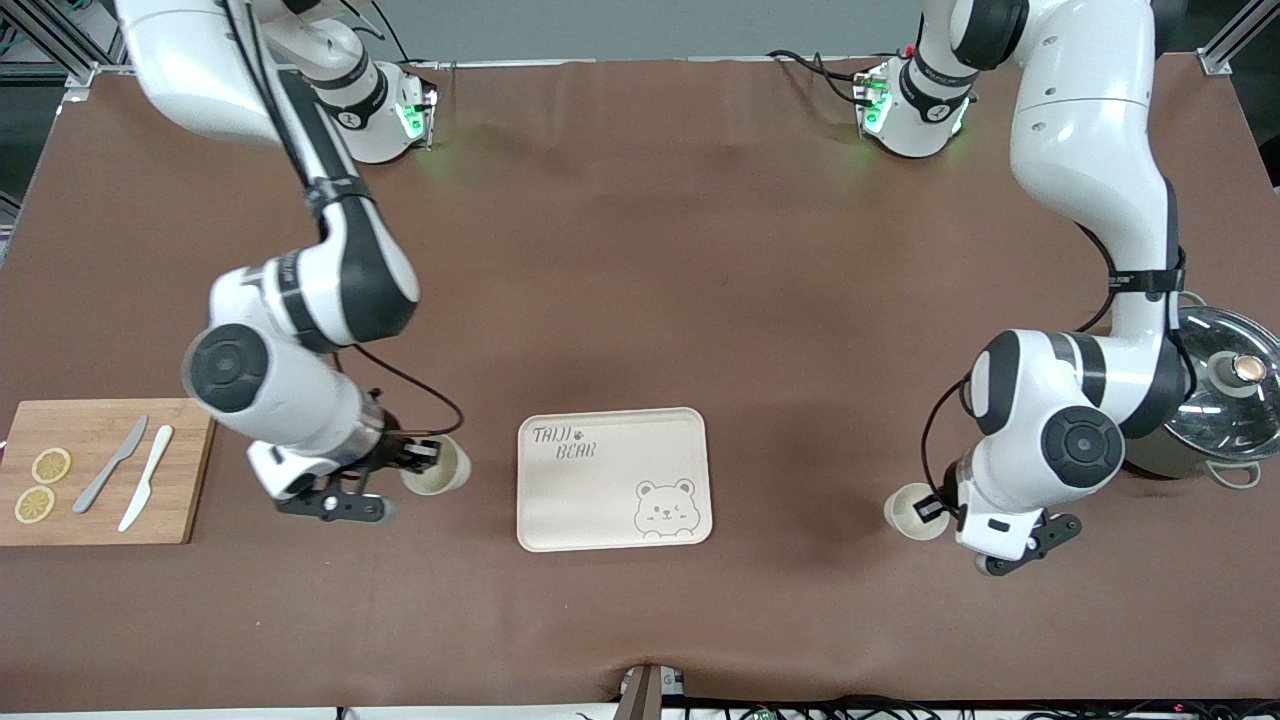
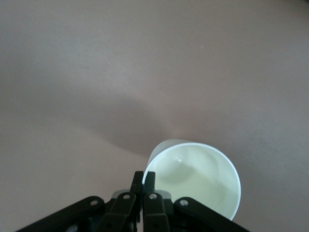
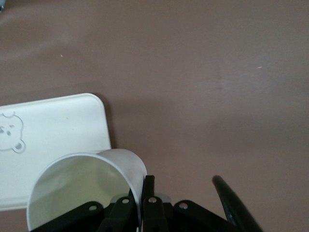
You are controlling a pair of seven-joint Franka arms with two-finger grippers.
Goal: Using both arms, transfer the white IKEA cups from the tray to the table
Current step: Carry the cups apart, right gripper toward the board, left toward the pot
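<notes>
White cups off tray, both pinched by rim

Right gripper [image 1: 432, 462] clamps one cup [image 1: 440, 468] lower left of frame; left gripper [image 1: 925, 508] clamps the other [image 1: 908, 512] lower right. Tray [image 1: 600, 500] bare, centre. Rim grips keep cups upright for setting on table [image 1: 640, 300].

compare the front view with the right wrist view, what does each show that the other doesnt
Only the front view shows both arms, the left gripper shut on the rim of a white cup toward the left arm's end of the table, the cutting board with knives and lemon slices, and the glass-lidded pot.

Only the right wrist view shows up close the inside of the right gripper's cup and one finger inside its rim.

Both show the right gripper shut on that cup's rim, beside the empty tray.
</notes>
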